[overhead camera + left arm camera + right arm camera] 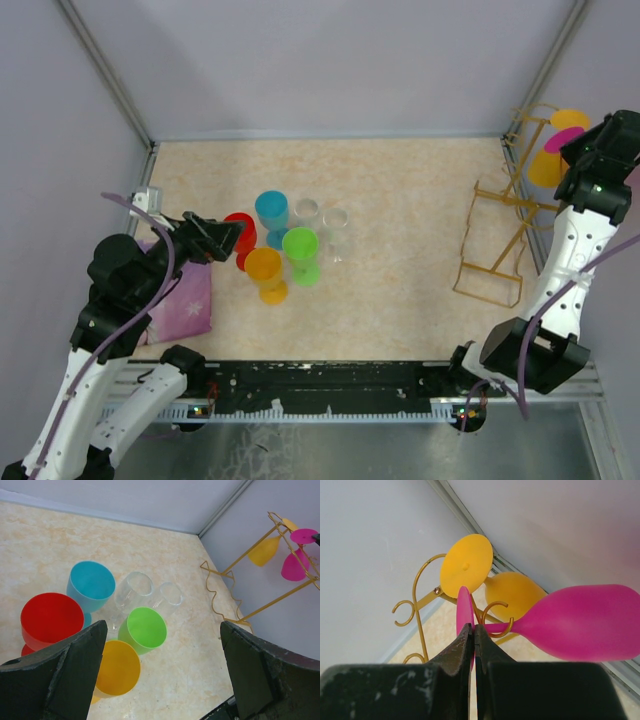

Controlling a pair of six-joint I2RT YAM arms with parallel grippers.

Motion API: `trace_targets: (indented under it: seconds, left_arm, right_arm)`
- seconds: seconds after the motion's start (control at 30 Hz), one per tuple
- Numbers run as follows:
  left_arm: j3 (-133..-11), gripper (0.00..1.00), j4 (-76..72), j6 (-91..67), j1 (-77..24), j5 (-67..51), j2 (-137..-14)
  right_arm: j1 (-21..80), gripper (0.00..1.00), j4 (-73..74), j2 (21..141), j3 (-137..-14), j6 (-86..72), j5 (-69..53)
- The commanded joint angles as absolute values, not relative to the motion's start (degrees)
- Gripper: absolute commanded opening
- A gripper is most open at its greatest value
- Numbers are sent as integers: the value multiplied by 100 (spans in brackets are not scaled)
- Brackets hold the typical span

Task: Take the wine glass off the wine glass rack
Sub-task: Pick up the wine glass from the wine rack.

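Black fingers of the right gripper (472,630) are pinched together on the round foot of the pink wine glass (580,625). Its bowl lies out to their right, and its stem rests in a looped end of the gold wine glass rack (426,600), just beside a hanging orange glass (512,595). Well apart, the left gripper (162,645) hangs spread wide above a cluster of glasses (145,627) on the table (400,200).
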State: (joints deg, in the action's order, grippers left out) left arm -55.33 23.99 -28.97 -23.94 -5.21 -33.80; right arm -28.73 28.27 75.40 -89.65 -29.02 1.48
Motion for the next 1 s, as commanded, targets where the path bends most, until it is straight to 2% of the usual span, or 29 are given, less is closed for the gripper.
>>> trace_targets:
  seconds: [0.0,0.43,0.97]
  left_arm:
    - [-5507,99,2224,-2962,-2363,-585,-3319]
    - [-5463,99,2228,-2960,-2364,-541,-3313]
    - [-5425,99,2322,-2936,-2362,-448,-3193]
  right_arm:
    - [-2883,0,2359,7228,-9034,-2804,414]
    - [-2874,0,2226,7277,-9007,-2842,864]
    - [-2319,0,2169,7111,-8460,-3697,-907]
